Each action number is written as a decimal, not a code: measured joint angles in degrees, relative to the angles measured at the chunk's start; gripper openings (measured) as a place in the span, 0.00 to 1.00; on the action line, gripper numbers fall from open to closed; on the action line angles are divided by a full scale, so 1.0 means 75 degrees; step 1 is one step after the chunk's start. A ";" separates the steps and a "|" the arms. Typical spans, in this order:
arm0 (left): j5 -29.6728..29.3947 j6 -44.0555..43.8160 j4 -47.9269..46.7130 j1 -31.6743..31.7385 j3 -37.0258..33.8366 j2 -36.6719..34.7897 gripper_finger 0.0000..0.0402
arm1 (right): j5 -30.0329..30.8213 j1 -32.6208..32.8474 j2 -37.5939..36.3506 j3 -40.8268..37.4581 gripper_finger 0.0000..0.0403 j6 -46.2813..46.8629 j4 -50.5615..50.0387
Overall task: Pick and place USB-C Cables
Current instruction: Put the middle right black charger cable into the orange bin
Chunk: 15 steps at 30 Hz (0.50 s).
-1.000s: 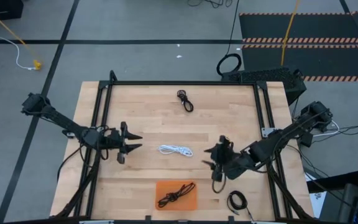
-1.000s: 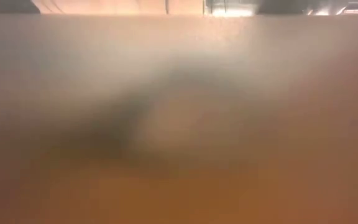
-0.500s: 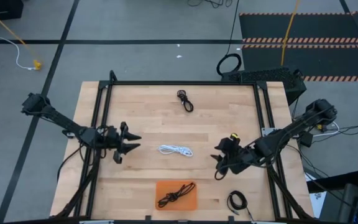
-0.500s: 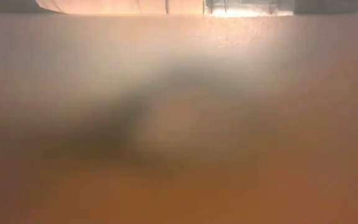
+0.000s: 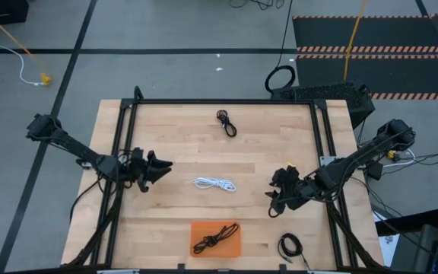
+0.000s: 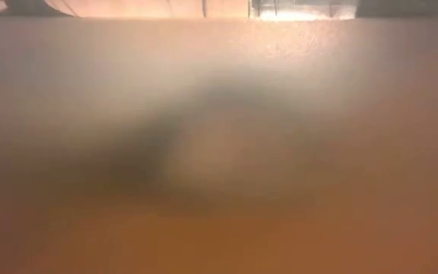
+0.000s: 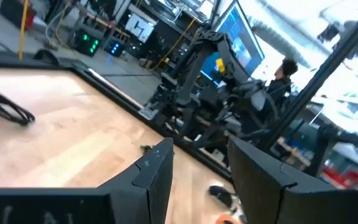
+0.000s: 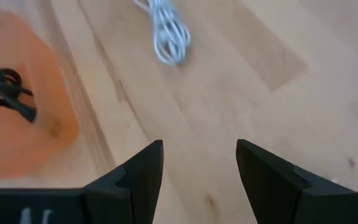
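Note:
Four small cable bundles show in the high view. A white one [image 5: 214, 183] lies mid-table. One black bundle [image 5: 226, 122] lies near the far edge, and another [image 5: 290, 246] sits at the near right corner. A third black one [image 5: 215, 236] rests in the orange tray [image 5: 234, 247]. My left gripper [image 5: 163, 166] hovers open to the left of the white cable. My right gripper [image 5: 272, 202] hovers open to its right, pointing toward it. The right wrist view shows the white cable [image 8: 166, 31] and the tray [image 8: 23, 130] ahead of the open fingers. The low view is a blur.
Black frame rails [image 5: 124, 144] run along the table's left, far and right sides. A large black cable ring [image 5: 280, 78] and a yellow cord [image 5: 6, 30] lie on the floor beyond the table. A person [image 7: 284, 71] sits in the room behind the right arm.
My right gripper has drawn back toward the table's right edge, away from the tray, and has turned to point more toward the white cable. My left gripper has turned about its wrist, staying roughly where it was. The cables have not moved.

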 joint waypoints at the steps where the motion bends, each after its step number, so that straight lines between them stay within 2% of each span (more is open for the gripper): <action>1: -0.0043 -0.0117 0.0000 0.0000 0.0000 0.0003 0.39 | -0.0094 -0.0023 0.0000 -0.0102 0.49 0.0152 0.0006; 6: -0.0174 -0.0325 0.0003 0.0001 0.0000 0.0000 0.39 | -0.0456 -0.0275 0.0003 -0.0553 0.49 0.0981 -0.0388; 12: 0.0168 -0.0321 0.0017 0.0000 0.0000 0.0002 0.39 | -0.0765 -0.0626 0.0003 -0.0656 0.49 0.1266 -0.1103; 15: -0.0170 -0.0401 0.0047 0.0000 0.0000 0.0000 0.39 | -0.0882 -0.0722 0.0003 -0.0657 0.49 0.1258 -0.1144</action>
